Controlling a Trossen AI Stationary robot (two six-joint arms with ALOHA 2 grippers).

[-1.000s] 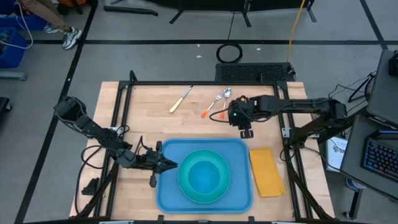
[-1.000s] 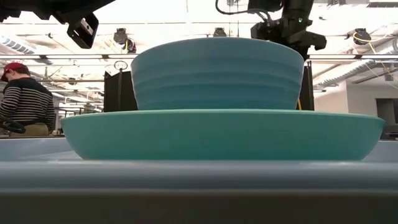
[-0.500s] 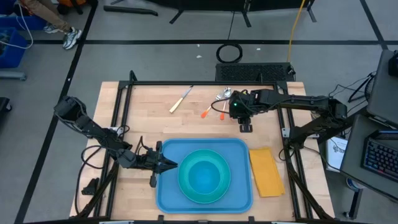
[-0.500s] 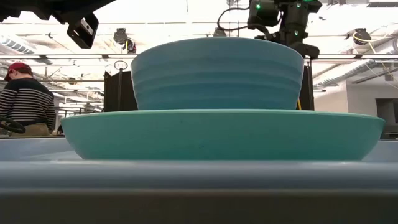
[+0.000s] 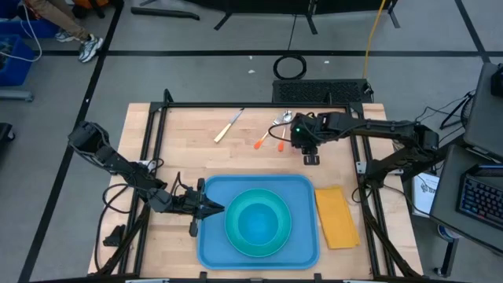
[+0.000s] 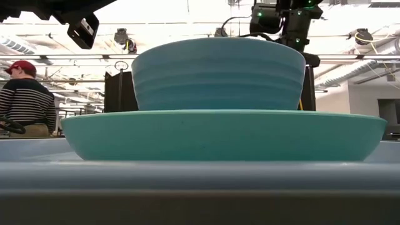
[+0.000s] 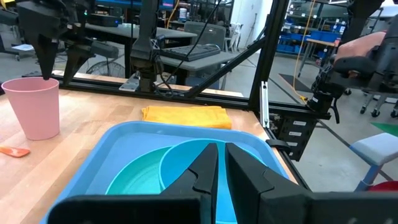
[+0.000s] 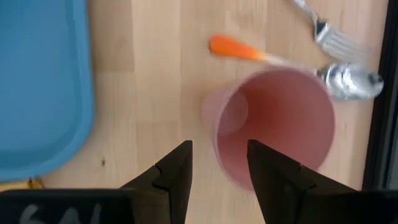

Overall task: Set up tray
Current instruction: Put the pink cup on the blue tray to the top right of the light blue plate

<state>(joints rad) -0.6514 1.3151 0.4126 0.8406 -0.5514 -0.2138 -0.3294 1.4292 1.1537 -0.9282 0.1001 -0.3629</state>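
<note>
The blue tray point(image 5: 211, 236) lies near the table's front edge and carries a turquoise plate point(image 5: 233, 236) with a turquoise bowl point(image 5: 258, 220) on it. My left gripper point(image 5: 215, 208) reaches level over the tray's left rim, its fingers point(image 7: 206, 169) shut to a narrow slit with nothing between them. A pink cup point(image 8: 273, 121) stands upright on the wood near the far edge. My right gripper point(image 8: 219, 158) hangs open just above it, pointing steeply down; in the high view the gripper point(image 5: 302, 141) hides the cup. My left gripper stands over the tray's left rim point(image 7: 109, 155), but it touches neither the tray nor the plate.
A yellow napkin point(image 5: 336, 216) lies right of the tray. A knife point(image 5: 228, 126), a fork and a spoon point(image 5: 280, 119) lie near the far edge beside the cup. A black frame point(image 5: 251, 104) borders the table. A person point(image 6: 25, 100) sits beyond it.
My right gripper has moved toward the table's far edge and a little down, coming over the pink cup, its fingers staying open. The left arm, the tray and the dishes have kept still.
</note>
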